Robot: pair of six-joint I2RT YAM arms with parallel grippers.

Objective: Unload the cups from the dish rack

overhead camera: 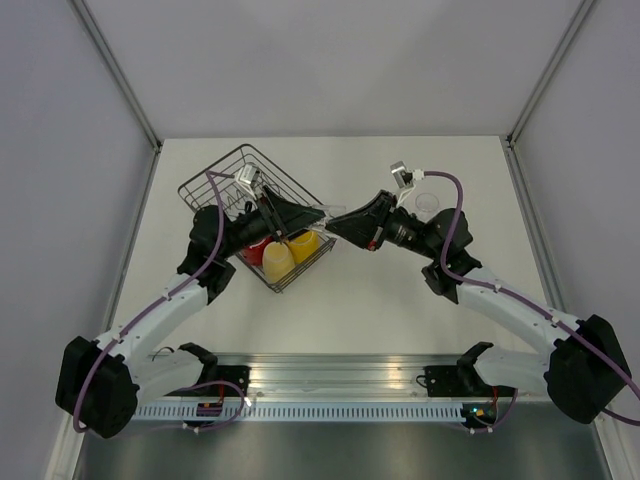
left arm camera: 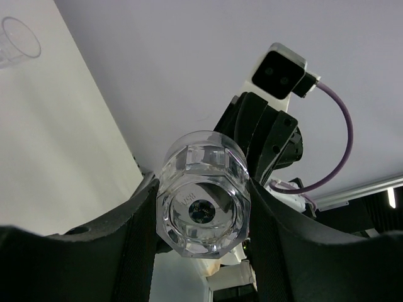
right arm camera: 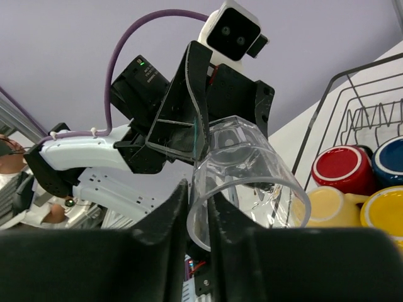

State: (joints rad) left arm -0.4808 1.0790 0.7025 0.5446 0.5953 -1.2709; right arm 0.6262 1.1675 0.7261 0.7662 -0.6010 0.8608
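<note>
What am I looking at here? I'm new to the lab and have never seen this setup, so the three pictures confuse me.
The top picture looks down from above on two robot arms bolted at the near edge of a white table. The other two come from small cameras on each arm's wrist, so they show that arm's own black fingers up close.

On the table stands a dark wire dish rack holding mugs: a red one, a blue one, an orange-yellow one and a pale yellow one. A clear glass stands on the table, far right.

Between the arms, a clear glass tumbler is being passed. The left gripper clamps its thick base, and the right gripper pinches its rim, one finger inside and one outside.
</note>
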